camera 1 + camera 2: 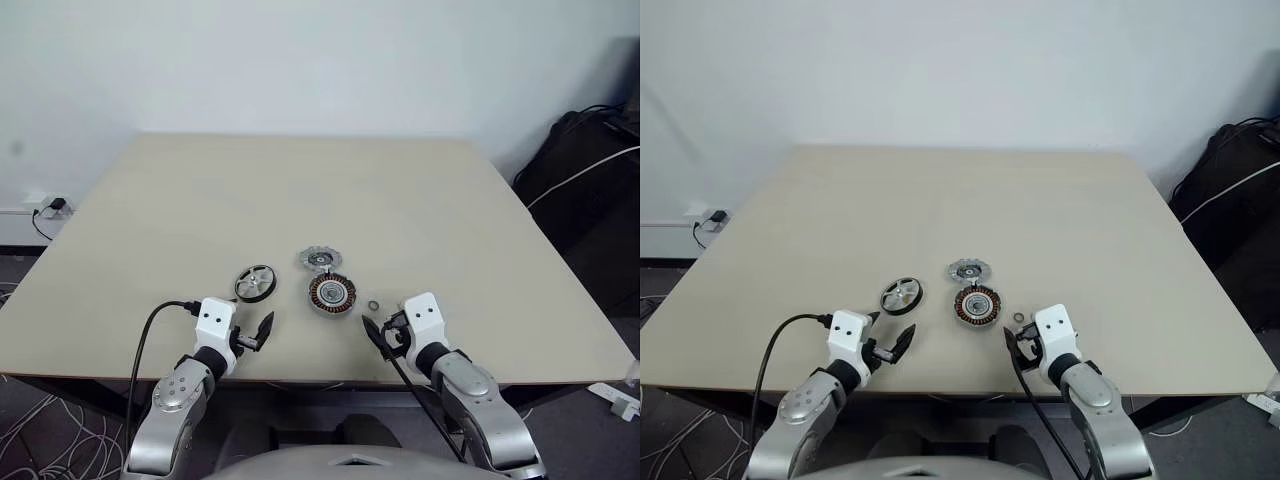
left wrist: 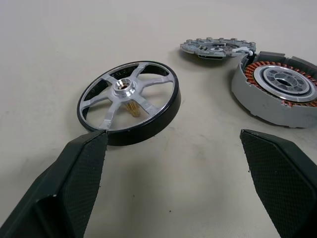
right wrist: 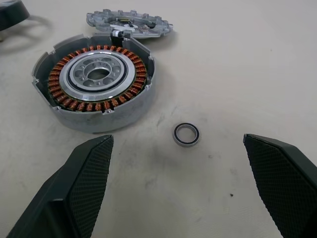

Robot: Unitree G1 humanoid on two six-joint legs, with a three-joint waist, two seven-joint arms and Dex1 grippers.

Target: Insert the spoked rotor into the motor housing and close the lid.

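Observation:
The spoked rotor (image 1: pixel 255 283), a dark-rimmed wheel with silver spokes, lies flat on the table left of the motor housing (image 1: pixel 332 294). The housing shows copper windings around a pale centre. The notched grey lid (image 1: pixel 321 260) lies just behind the housing, touching its rim. My left gripper (image 2: pixel 172 136) hovers open near the front edge, just short of the rotor (image 2: pixel 130 101). My right gripper (image 3: pixel 177 140) is open too, just short of the housing (image 3: pixel 96 84), with nothing between its fingers.
A tiny ring-shaped washer (image 3: pixel 186 134) lies on the beige table (image 1: pixel 300 190) right of the housing, in front of my right gripper. A dark bag (image 1: pixel 590 170) stands on the floor past the table's right edge. Cables trail on the floor at the left.

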